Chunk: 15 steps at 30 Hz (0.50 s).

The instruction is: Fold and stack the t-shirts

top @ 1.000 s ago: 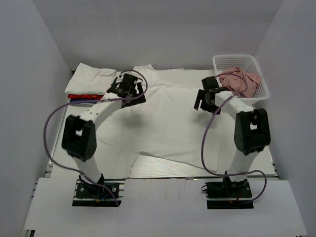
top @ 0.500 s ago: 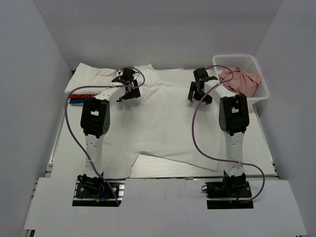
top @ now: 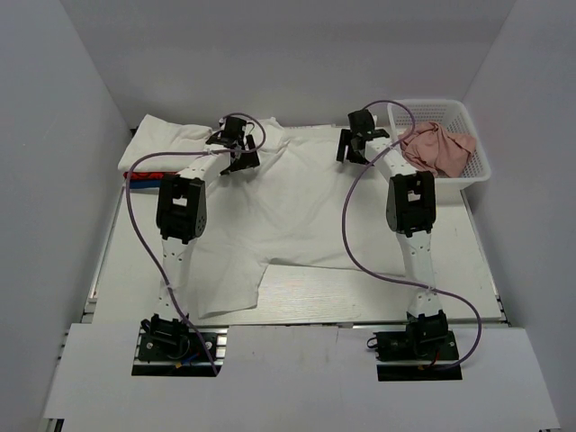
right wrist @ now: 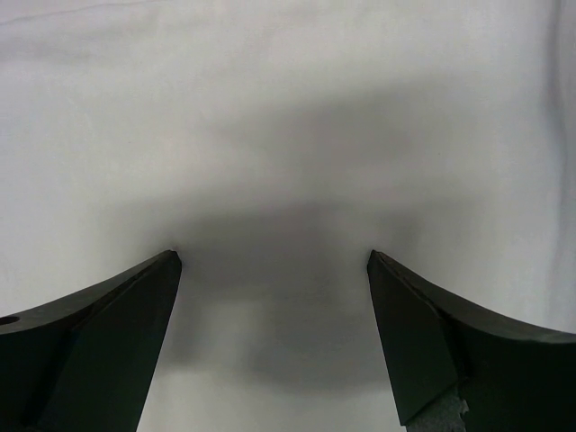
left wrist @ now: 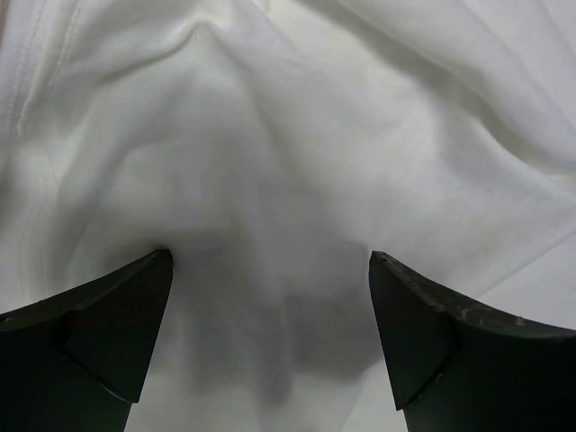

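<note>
Where the white t-shirt (top: 297, 216) lay spread across the tabletop (top: 360, 292), its lower edge nearest the bases, both arms reached to its far shoulders. The left tool (top: 236, 151) and right tool (top: 353, 146) hung released, jaws wide, just above the cloth and holding nothing. A clean fold would probably need both to pinch the cloth evenly. Farther left, a folded white shirt (top: 166, 144) on a red one (top: 148, 175) crowded the sleeve; far right, a basket (top: 479, 173) held pink cloth (top: 436, 148).

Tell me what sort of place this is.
Probably a robot test cell, not a home: plain white enclosure walls, a white t-shirt spread on the table, a basket holding pink cloth.
</note>
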Each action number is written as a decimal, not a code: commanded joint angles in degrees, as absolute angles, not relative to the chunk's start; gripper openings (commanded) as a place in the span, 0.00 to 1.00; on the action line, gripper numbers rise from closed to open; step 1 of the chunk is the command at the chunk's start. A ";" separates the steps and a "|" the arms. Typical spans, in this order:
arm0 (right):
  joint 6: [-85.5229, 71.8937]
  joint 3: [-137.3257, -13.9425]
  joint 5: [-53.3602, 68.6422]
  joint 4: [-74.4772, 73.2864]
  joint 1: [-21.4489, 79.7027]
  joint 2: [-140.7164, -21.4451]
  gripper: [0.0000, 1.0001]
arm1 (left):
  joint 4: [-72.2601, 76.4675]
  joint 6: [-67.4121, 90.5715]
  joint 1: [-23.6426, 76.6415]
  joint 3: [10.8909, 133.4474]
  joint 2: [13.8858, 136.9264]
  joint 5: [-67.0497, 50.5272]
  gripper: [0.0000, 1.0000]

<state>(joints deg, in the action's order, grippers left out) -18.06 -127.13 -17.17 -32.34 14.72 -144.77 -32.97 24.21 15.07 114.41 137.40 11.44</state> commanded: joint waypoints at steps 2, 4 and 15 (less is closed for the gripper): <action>-14.94 -126.91 -15.47 -23.40 13.27 -147.21 0.90 | -34.18 25.74 14.68 120.39 142.11 5.63 1.00; -15.38 -130.86 -15.21 -24.16 12.83 -148.00 0.90 | -34.80 26.63 14.15 122.77 142.65 5.62 1.00; -12.92 -115.33 -8.89 -24.35 15.11 -127.10 0.90 | -36.22 24.34 15.82 103.93 117.11 7.56 1.00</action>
<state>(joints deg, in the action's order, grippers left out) -14.20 -118.17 -12.95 -26.59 13.50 -137.21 -36.07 24.67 14.70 110.41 132.46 6.61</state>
